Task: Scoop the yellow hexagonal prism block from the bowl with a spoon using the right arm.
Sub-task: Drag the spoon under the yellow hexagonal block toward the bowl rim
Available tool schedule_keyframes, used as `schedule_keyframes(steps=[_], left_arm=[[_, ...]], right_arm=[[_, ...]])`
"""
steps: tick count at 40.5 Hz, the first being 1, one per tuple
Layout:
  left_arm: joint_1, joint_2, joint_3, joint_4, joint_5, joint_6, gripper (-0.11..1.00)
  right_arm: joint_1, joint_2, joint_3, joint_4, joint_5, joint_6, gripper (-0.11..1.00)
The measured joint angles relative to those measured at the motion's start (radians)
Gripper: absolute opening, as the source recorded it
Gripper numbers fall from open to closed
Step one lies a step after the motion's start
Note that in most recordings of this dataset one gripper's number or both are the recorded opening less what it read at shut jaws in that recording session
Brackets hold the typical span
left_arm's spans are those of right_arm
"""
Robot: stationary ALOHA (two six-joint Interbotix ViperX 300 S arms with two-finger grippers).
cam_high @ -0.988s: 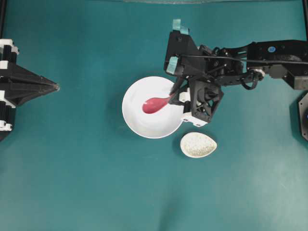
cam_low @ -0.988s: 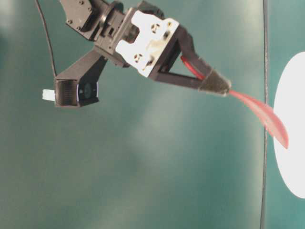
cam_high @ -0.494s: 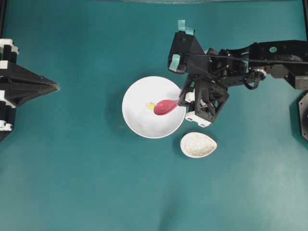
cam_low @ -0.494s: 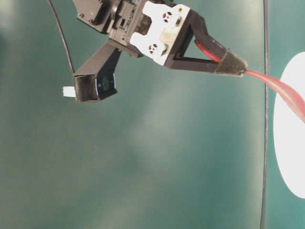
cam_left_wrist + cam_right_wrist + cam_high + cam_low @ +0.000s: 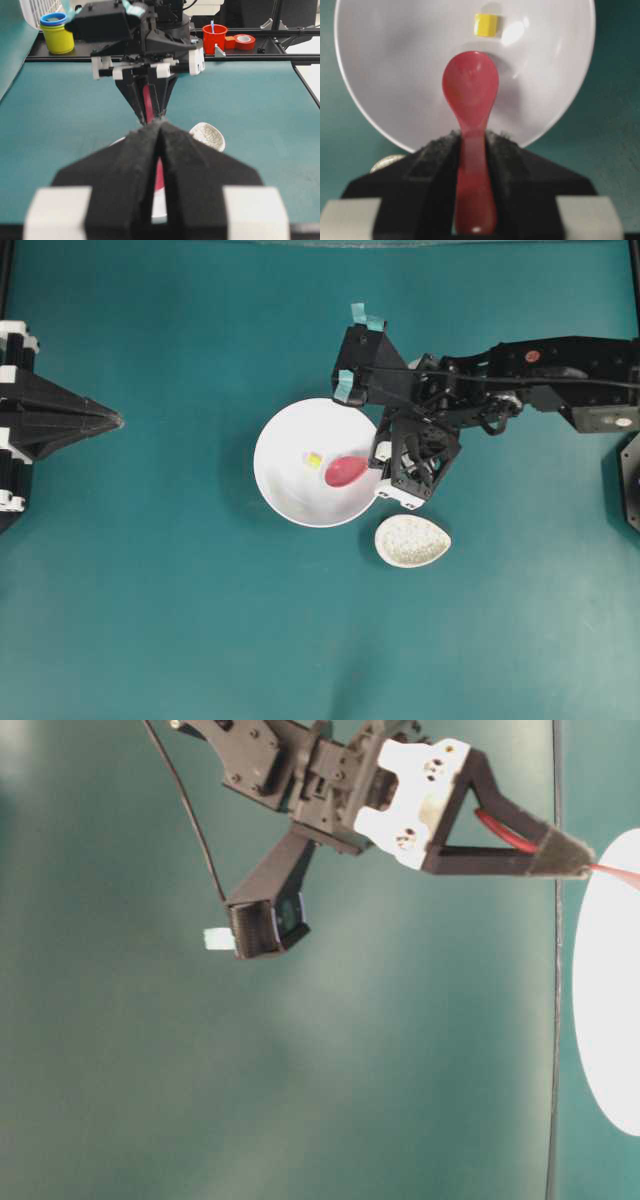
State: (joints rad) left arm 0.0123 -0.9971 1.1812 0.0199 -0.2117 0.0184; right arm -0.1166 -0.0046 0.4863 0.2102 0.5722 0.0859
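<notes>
The tiny yellow hexagonal prism block point(image 5: 314, 459) point(image 5: 486, 24) lies on the floor of the white bowl point(image 5: 285, 495) point(image 5: 395, 80). The red-pink spoon point(image 5: 346, 470) point(image 5: 471, 90) hangs over the bowl's right half, its scoop tip a short gap from the block and nothing in the scoop. My right gripper point(image 5: 377, 454) point(image 5: 472, 142) is shut on the spoon's handle at the bowl's right rim; the table-level view shows it point(image 5: 572, 861) above the table with the spoon point(image 5: 615, 872) pointing at the bowl point(image 5: 610, 1020). My left gripper point(image 5: 115, 421) point(image 5: 159, 127) rests shut at the far left, holding nothing.
A small speckled beige dish point(image 5: 412, 540) point(image 5: 207, 135) sits just below and right of the bowl, under the right wrist. Behind the table stand a yellow cup point(image 5: 56, 35), a red cup point(image 5: 214, 37) and a red tape roll point(image 5: 244, 40).
The spoon has drawn back to the right across the bowl, uncovering the yellow block, which stays in the bowl. The right arm swung with it. The left arm has not moved.
</notes>
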Motion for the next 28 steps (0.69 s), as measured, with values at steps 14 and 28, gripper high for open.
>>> schedule_keyframes(steps=[14, 28], left_arm=[[0.0, 0.0, 0.0, 0.0, 0.002, 0.0, -0.01], [0.002, 0.0, 0.0, 0.0, 0.0, 0.0, -0.01]], right_arm=[[0.0, 0.028, 0.0, -0.025, -0.071, -0.002, 0.23], [0.0, 0.061, -0.018, -0.041, -0.138, -0.002, 0.23]])
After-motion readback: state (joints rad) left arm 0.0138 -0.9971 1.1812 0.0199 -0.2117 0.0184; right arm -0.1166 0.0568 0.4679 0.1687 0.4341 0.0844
